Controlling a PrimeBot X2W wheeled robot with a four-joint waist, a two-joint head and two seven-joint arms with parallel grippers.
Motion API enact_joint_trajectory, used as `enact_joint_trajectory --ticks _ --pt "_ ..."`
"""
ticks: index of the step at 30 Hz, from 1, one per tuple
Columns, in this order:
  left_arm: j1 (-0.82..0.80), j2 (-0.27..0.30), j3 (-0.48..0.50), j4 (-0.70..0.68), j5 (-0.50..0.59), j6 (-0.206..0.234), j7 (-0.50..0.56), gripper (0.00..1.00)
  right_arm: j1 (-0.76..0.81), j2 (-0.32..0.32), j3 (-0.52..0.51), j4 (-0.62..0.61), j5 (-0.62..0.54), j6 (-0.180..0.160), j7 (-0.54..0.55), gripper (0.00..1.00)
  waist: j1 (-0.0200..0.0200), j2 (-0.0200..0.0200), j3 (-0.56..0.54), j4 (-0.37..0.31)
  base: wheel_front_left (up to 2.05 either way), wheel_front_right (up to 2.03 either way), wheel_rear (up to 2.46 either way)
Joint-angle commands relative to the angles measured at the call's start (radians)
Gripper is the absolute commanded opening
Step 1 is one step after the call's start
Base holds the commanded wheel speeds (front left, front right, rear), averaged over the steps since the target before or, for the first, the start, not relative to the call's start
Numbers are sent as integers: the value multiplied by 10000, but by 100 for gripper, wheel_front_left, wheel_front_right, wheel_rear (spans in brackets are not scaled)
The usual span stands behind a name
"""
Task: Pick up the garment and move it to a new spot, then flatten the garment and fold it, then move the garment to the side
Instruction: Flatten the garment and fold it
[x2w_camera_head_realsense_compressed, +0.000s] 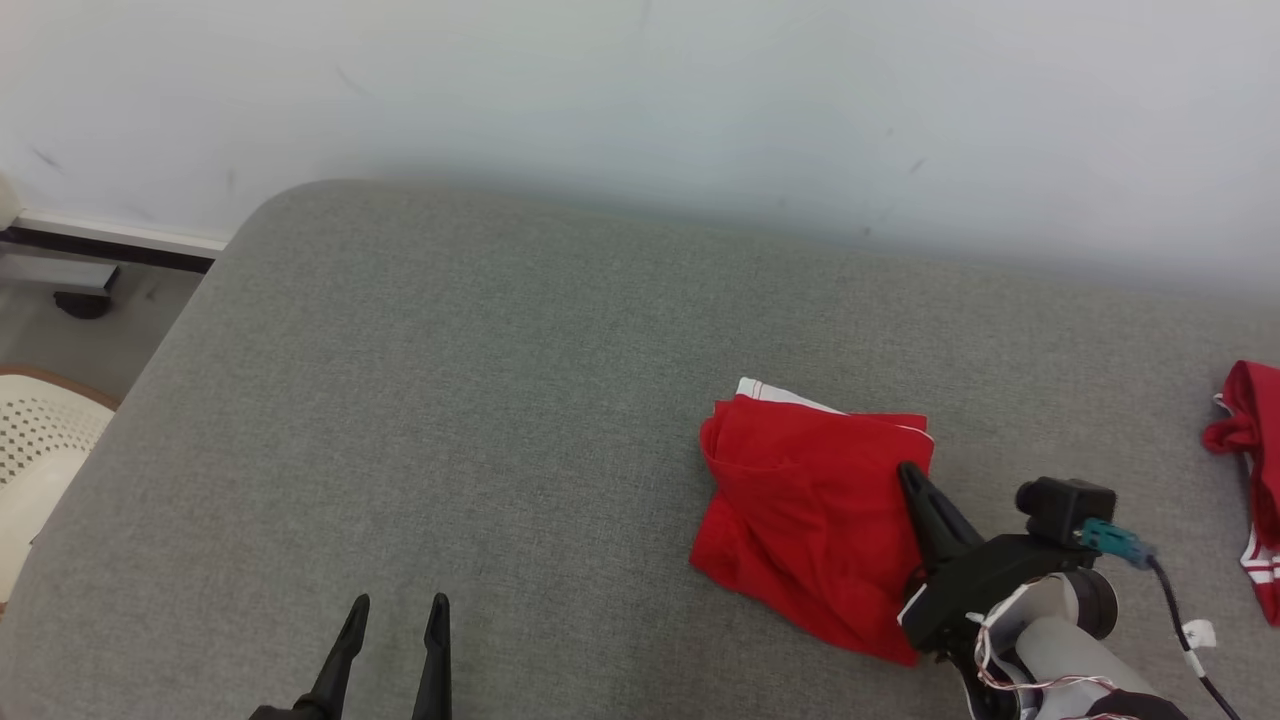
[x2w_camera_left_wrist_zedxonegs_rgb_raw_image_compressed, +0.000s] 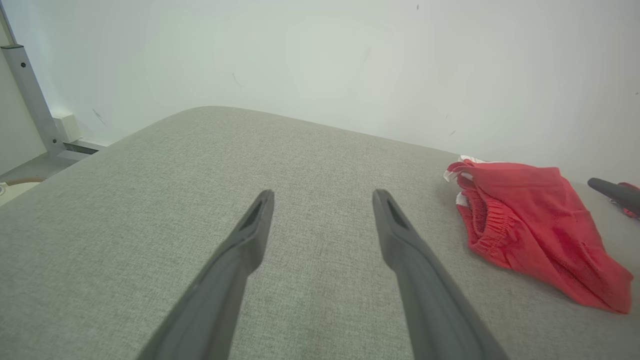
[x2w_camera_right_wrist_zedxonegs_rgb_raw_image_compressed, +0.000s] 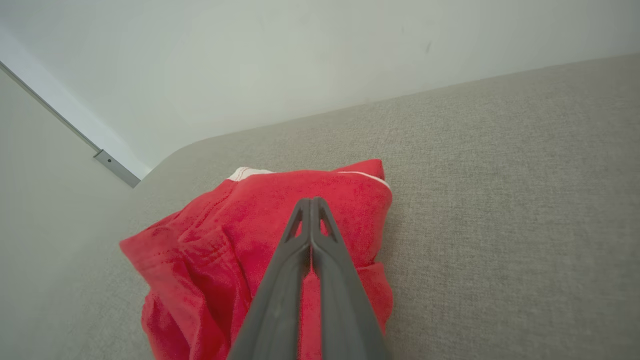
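Observation:
The garment (x2w_camera_head_realsense_compressed: 800, 500) is a red piece with white trim, lying folded in a loose bundle on the grey fabric surface (x2w_camera_head_realsense_compressed: 480, 400), right of centre. My right gripper (x2w_camera_head_realsense_compressed: 905, 468) is shut, its tips meeting over the garment's right edge. In the right wrist view the shut right gripper (x2w_camera_right_wrist_zedxonegs_rgb_raw_image_compressed: 311, 200) lies over the red cloth (x2w_camera_right_wrist_zedxonegs_rgb_raw_image_compressed: 225, 240), and no cloth shows pinched between the tips. My left gripper (x2w_camera_head_realsense_compressed: 399, 600) stands open near the front edge, well left of the garment. The left wrist view has the left gripper (x2w_camera_left_wrist_zedxonegs_rgb_raw_image_compressed: 324, 195) open above bare fabric, with the garment (x2w_camera_left_wrist_zedxonegs_rgb_raw_image_compressed: 525, 215) off to its right.
A second red garment with white stripes (x2w_camera_head_realsense_compressed: 1250, 470) lies at the surface's right edge. A white wall (x2w_camera_head_realsense_compressed: 640, 100) backs the surface. Off the rounded left corner are the floor and a white perforated basket (x2w_camera_head_realsense_compressed: 40, 440).

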Motion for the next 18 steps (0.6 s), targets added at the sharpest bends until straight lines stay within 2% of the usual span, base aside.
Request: enact_joint_trajectory --ticks 1,2,5,7,8,10,18 --pt "-41 -4 -8 -25 62 12 -15 100 -157 -4 110 126 -214 -19 -11 0 0 -1 61 64 0 0 0" --pt "-156 -1 -67 21 122 12 -15 100 -267 233 432 622 -543 -19 -11 0 0 -1 117 172 0 0 0" --pt "-216 -5 -94 64 128 12 -15 100 -387 415 648 1074 -704 -19 -10 0 0 -1 135 267 0 0 0" --pt "-190 -3 -138 94 129 12 -15 100 -466 757 1020 1565 -782 -19 -10 0 0 -1 124 398 0 0 0" --pt "-127 -3 -126 131 145 12 -15 100 -301 1070 1287 1525 -573 -19 -10 0 0 -1 49 478 0 0 0" --pt "-69 -3 -128 147 165 12 -15 100 -72 1233 1578 1255 -432 -19 -10 0 0 -1 -25 513 0 0 0" --pt "136 -3 -69 144 151 12 -15 100 637 1405 2652 -241 214 -19 -12 0 0 -1 -260 488 0 0 0"
